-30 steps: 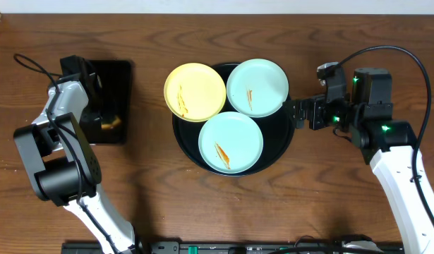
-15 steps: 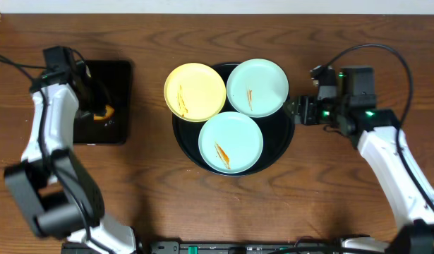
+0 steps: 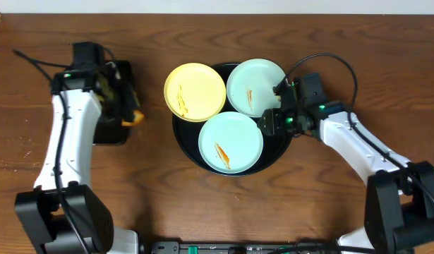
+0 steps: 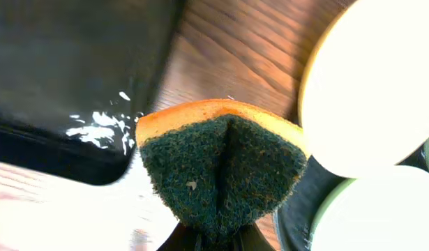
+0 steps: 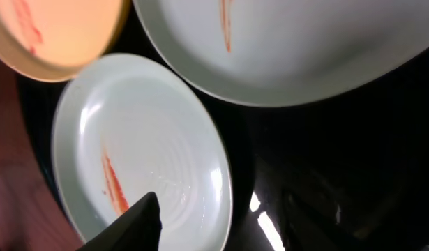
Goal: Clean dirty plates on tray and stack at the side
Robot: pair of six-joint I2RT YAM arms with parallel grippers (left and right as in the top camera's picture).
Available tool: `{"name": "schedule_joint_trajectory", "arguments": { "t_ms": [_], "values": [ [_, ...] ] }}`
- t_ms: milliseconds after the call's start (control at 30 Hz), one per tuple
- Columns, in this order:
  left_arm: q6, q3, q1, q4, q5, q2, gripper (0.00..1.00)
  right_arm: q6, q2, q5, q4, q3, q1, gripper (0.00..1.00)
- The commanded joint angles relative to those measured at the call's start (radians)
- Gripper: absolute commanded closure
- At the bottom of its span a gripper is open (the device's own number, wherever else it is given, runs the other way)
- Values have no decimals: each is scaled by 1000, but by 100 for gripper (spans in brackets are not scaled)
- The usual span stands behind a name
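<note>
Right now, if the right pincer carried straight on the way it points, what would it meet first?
Most likely the rim of the front mint-blue plate on the black tray: the right pincer stands open at that edge, though its height is hard to judge.

Two arms out, pincers turned toward the middle.
The left arm point(image 3: 63, 144) stretches forward, the left pincer point(image 3: 130, 111) clamped tight on a sponge point(image 4: 221, 167); the right arm point(image 3: 352, 143) angles inward, the right pincer point(image 3: 268, 121) with jaws parted.
</note>
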Motion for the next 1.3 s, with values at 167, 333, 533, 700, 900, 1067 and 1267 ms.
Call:
{"name": "schedule_joint_trajectory", "arguments": {
  "t_ms": [167, 333, 533, 700, 900, 1067, 1267],
  "values": [
    [-104, 11, -166, -20, 17, -12, 93, 80, 95, 55, 5, 19, 66, 59],
    [-147, 11, -249, -19, 16, -12, 93, 118, 117, 67, 21, 19, 73, 69],
    [-216, 9, -322, -12, 16, -11, 94, 194, 128, 74, 22, 19, 80, 84],
    [-260, 3, -379, -4, 15, -8, 93, 248, 140, 75, 21, 19, 103, 98],
    [-330, -31, -449, 44, 9, 9, 92, 327, 144, 123, 13, 19, 110, 99],
    [-402, -39, -505, 75, -64, 21, 92, 363, 144, 152, -8, 18, 111, 99],
    [-451, -39, -570, 85, -157, 63, 92, 363, 144, 128, -51, 18, 111, 99]
  ]
}}
